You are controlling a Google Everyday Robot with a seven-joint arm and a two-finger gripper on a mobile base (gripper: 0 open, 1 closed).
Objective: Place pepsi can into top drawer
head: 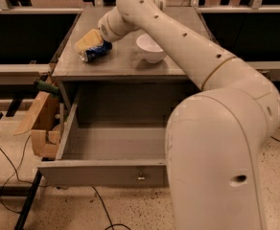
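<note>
The pepsi can (98, 52) lies on its side at the left of the grey cabinet top (125, 67). My gripper (88, 40) is right on the can's upper left end, touching or covering it. The top drawer (101, 172) is pulled out wide below the cabinet top, its inside bare, with a small metal knob (141, 177) on its front panel. My large white arm (212, 128) reaches from the lower right over the drawer's right side and hides that part of it.
A white bowl (151, 48) stands on the cabinet top just right of the can. A brown cardboard box (40, 128) sits against the cabinet's left side. Cables (5, 176) run over the speckled floor. Dark benches stand to both sides.
</note>
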